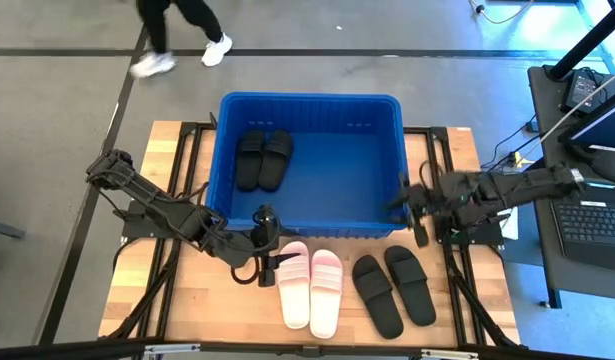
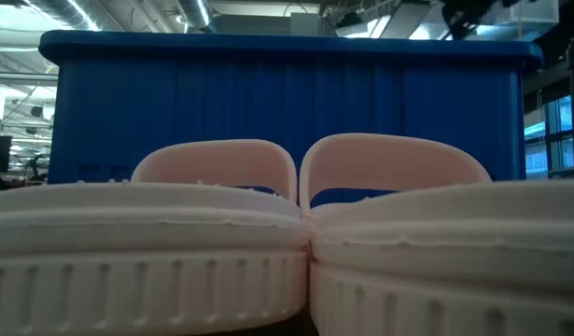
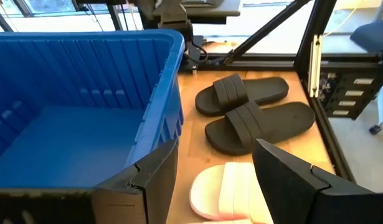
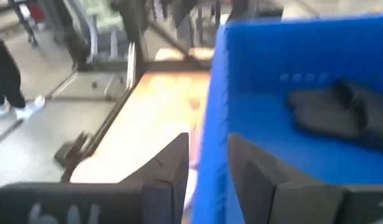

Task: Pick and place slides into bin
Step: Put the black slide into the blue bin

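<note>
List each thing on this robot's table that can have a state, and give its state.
bin: upright, open-topped, holding two black slides
black slides in bin: flat, side by side
pink slides: on table, side by side
black slides on table: side by side
left gripper: open, empty, beside pink slides
right gripper: part open, empty, at the bin's wall

Wooden table (image 1: 157, 300) held blue bin (image 1: 387, 215) at center, pink slides (image 1: 310, 287) and black slides (image 1: 394, 288) at lower center.
</note>
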You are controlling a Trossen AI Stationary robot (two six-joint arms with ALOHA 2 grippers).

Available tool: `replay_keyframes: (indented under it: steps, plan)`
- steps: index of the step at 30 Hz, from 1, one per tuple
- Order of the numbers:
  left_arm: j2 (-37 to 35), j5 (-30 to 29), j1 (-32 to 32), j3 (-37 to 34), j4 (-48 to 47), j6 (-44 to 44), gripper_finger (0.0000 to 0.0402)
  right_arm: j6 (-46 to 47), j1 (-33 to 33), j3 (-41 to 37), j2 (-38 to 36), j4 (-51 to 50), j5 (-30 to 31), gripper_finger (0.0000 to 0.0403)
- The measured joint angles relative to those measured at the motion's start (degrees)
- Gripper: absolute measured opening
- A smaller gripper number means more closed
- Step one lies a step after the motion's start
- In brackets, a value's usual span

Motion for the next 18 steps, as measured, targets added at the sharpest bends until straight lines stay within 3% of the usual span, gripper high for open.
replay_keyframes:
  steps: [6,11,15,18]
  plan:
    - [0.02,0.02,0.0,0.0,-1.88,0.0,0.0202,2.44,17.2,2.53,6.16,-2.63,16.73,0.0113]
    - [0.02,0.02,0.0,0.0,-2.01,0.0,0.0202,5.96,26.86,11.44,17.21,-16.34,28.54,0.0113]
    - [0.02,0.04,0.0,0.0,-2.93,-0.05,0.0202,16.69,31.23,20.48,27.85,-34.71,30.03,0.0113]
    - [0.02,0.07,0.0,0.0,-3.73,-0.07,0.0202,25.94,33.79,26.38,34.9,-47.12,24.88,0.0113]
